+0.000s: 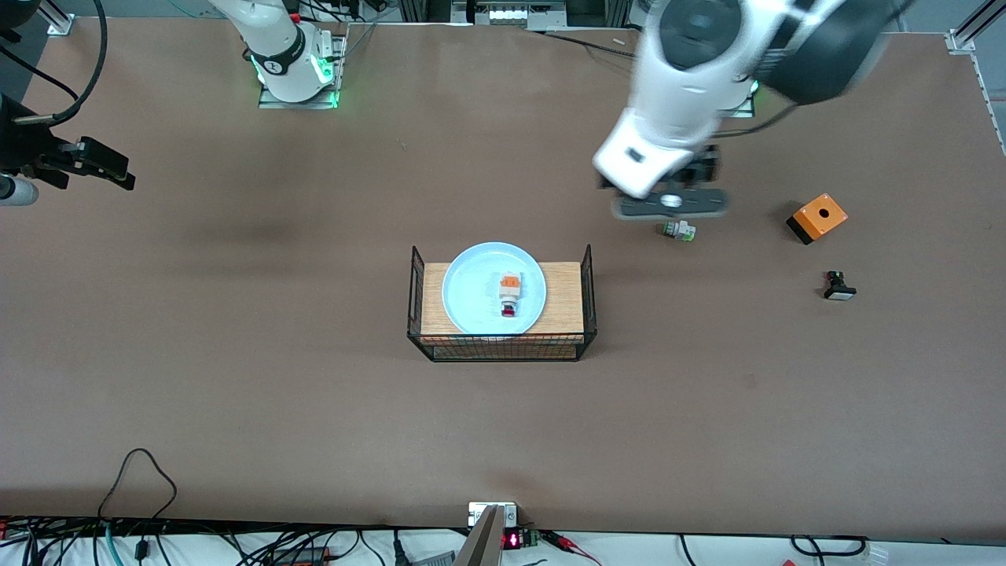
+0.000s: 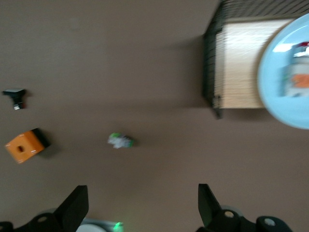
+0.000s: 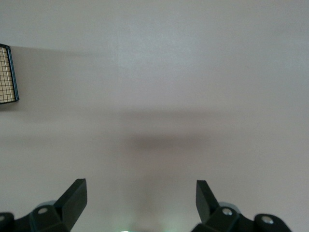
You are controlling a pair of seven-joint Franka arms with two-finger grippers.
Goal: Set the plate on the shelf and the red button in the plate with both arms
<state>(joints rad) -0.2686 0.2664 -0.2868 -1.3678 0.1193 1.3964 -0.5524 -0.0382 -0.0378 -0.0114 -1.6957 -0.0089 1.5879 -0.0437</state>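
Note:
The pale blue plate (image 1: 471, 292) lies on the wooden top of the wire basket (image 1: 564, 300) at mid table. The red button (image 1: 509, 295) lies on the plate, red cap toward the front camera, orange block at its back. Both show in the left wrist view, the plate (image 2: 280, 92) and the button (image 2: 298, 77). My left gripper (image 1: 668, 203) is open and empty, up over bare table toward the left arm's end, close to a green-capped button (image 1: 678, 230). Its fingers are wide apart in its wrist view (image 2: 142, 208). My right gripper (image 1: 110, 169) is open and empty at the right arm's end (image 3: 140, 200).
An orange box with a round hole (image 1: 817, 218) and a small black part (image 1: 838, 286) lie toward the left arm's end. They show in the left wrist view too, the box (image 2: 25, 145), the black part (image 2: 14, 94) and the green-capped button (image 2: 120, 140). A basket corner (image 3: 7, 72) shows in the right wrist view.

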